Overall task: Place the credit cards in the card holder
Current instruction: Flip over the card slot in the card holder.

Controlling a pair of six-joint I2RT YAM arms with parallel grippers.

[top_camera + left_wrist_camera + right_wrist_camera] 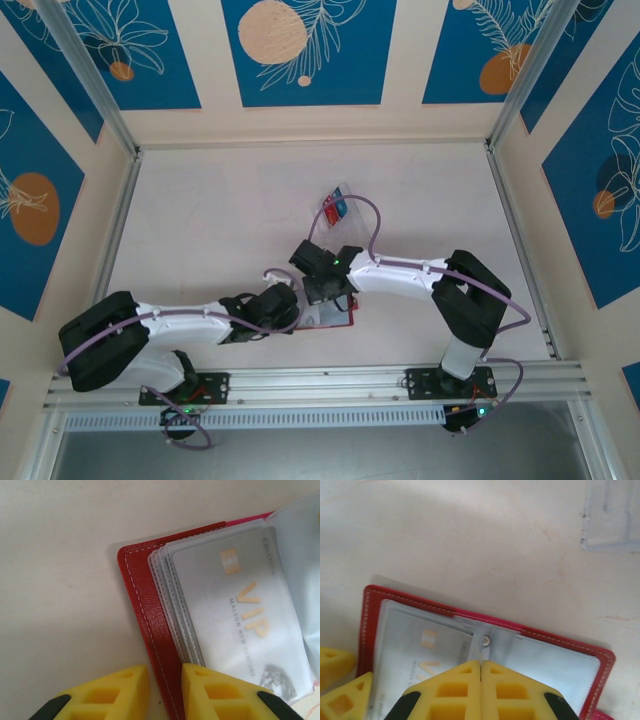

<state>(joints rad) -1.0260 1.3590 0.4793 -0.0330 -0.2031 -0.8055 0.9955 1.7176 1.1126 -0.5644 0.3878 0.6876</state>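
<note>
The red card holder [345,322] lies open on the table between both grippers, its clear sleeves facing up. A grey VIP credit card [245,615] sits inside a sleeve. My left gripper [165,672] stands narrowly open astride the holder's left cover edge [145,595], one finger over the table and the other over the sleeves. My right gripper [480,662] is shut at the holder's spine by a small rivet [486,640], pinching the thin edge of a clear sleeve that rises at the right of the left wrist view. More credit cards [335,205], red and blue, lie farther back.
A clear plastic tray [612,520] sits beyond the holder and carries the loose cards. Both arms crowd the near middle of the table [220,220]. Metal rails [125,220] line the sides and the front.
</note>
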